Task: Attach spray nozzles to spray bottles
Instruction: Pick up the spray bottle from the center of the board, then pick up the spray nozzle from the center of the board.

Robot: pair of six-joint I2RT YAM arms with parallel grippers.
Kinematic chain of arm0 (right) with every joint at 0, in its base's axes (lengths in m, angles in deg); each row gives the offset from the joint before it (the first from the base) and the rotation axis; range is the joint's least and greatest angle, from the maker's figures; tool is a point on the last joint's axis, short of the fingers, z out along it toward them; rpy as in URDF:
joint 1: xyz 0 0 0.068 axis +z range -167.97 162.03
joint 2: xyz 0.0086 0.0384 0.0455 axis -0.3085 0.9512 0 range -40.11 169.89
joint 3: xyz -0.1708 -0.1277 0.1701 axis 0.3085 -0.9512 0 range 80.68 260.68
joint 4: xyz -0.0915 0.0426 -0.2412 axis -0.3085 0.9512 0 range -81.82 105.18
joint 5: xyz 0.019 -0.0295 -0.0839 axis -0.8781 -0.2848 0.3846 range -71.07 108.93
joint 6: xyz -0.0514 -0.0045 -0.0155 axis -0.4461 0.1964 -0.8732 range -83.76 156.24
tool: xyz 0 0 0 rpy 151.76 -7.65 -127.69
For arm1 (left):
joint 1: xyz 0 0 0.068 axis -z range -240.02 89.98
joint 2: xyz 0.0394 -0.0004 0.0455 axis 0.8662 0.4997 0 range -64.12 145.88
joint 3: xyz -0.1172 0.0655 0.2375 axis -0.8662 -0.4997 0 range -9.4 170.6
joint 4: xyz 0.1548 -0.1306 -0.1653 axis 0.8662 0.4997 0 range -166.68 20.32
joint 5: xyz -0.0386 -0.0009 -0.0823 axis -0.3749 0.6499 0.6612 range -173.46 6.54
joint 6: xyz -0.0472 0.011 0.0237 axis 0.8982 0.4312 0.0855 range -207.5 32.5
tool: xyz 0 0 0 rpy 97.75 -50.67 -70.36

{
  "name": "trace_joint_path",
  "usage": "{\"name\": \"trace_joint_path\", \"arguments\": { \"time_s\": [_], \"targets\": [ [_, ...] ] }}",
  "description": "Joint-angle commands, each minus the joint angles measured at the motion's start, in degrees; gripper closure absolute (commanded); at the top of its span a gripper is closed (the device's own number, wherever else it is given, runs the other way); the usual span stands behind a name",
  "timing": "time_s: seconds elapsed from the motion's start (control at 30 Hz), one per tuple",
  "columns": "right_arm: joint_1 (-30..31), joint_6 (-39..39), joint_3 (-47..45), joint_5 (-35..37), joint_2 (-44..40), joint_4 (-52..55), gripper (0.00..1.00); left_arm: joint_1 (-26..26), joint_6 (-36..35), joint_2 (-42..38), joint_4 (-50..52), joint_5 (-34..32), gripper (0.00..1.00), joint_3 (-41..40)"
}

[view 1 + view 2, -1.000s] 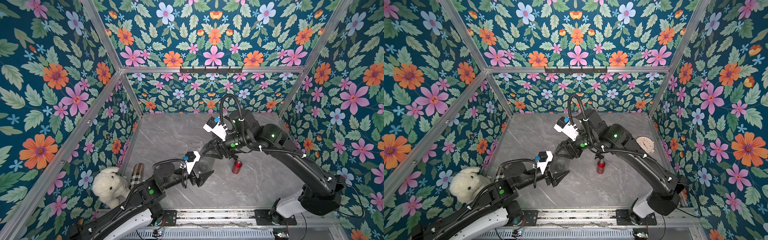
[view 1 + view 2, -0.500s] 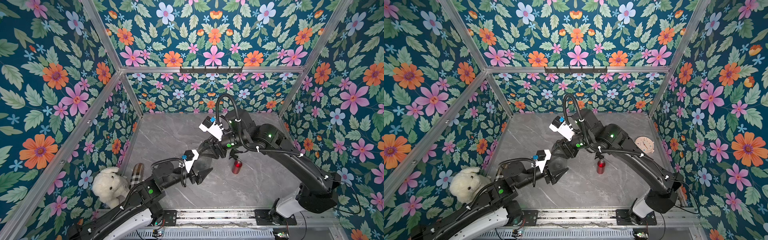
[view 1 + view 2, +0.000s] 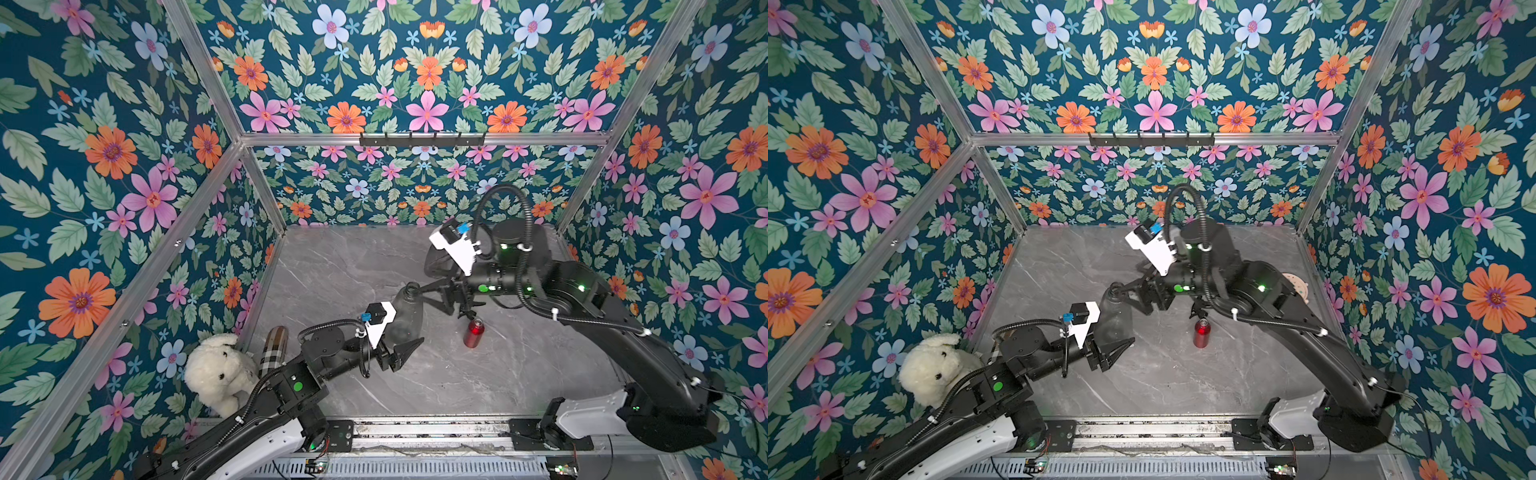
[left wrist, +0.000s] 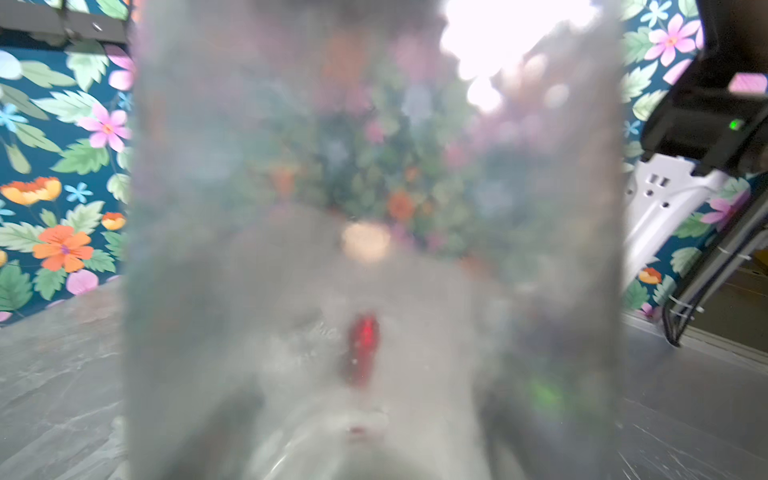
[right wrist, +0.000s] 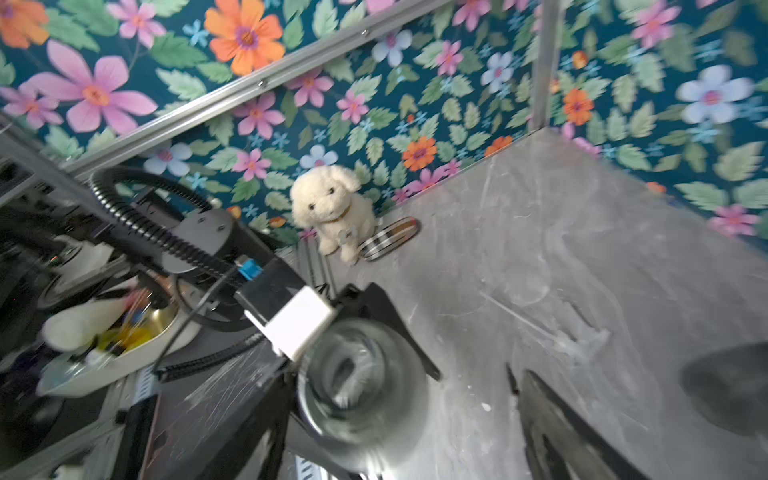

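A smoky-grey spray bottle (image 3: pixel 406 309) (image 3: pixel 1115 316) stands upright mid-table, its neck open with no nozzle on it. My left gripper (image 3: pixel 405 332) (image 3: pixel 1116 332) is shut on its lower body, and the bottle fills the left wrist view (image 4: pixel 374 249). My right gripper (image 3: pixel 430 299) (image 3: pixel 1133 299) is open beside the neck. In the right wrist view its fingers (image 5: pixel 557 432) stand wide of the bottle mouth (image 5: pixel 353 374). A red spray bottle (image 3: pixel 473 332) (image 3: pixel 1201 333) stands to the right. One clear spray nozzle (image 5: pixel 582 338) lies on the table.
A white plush dog (image 3: pixel 220 374) (image 5: pixel 332 208) and a plaid case (image 3: pixel 272 353) sit in the front left corner. A round peach disc (image 3: pixel 1296 286) lies behind the right arm. Flowered walls enclose the table on three sides.
My right gripper has opened off the grey bottle's neck and drawn back slightly to the right. My left gripper has narrowed around the bottle's body.
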Motion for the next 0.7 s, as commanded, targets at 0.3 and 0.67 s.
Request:
{"name": "trace_joint_path", "arguments": {
  "time_s": [0.3,0.67],
  "targets": [
    [-8.1,13.9,-13.8,3.2,10.6,-13.1,0.16,0.0,-0.4,-5.4,1.1,-11.8,1.00,3.5],
    [-6.1,14.6,-0.4,9.4,42.0,-8.7,0.22,0.0,-1.2,-8.1,2.9,-15.1,1.00,4.5]
  ]
}}
